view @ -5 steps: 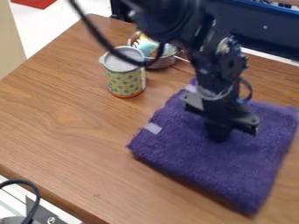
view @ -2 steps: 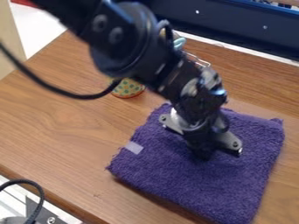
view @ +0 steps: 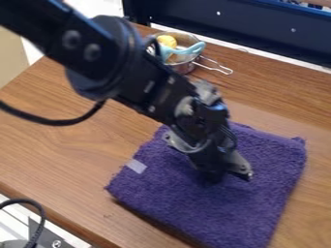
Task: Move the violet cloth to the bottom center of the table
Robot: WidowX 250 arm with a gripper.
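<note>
Wooden table beneath, the arm slants down, gripper at the violet cloth, opening and hold unclear.

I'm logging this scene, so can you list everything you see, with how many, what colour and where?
cloth: 1, violet, on the table
label: 1, pale, near the cloth's left edge
table: 1, brown wood, under the cloth
pot: 1, silver, far side of the table
utensil: 1, light blue, at the pot
round item: 1, yellow, in the pot
panel: 1, dark blue, behind the table
cables: 2, black, lower-left corner and beside the arm
arm: 1, black, from upper left
gripper: 1, black and grey, at the cloth's middle
</note>
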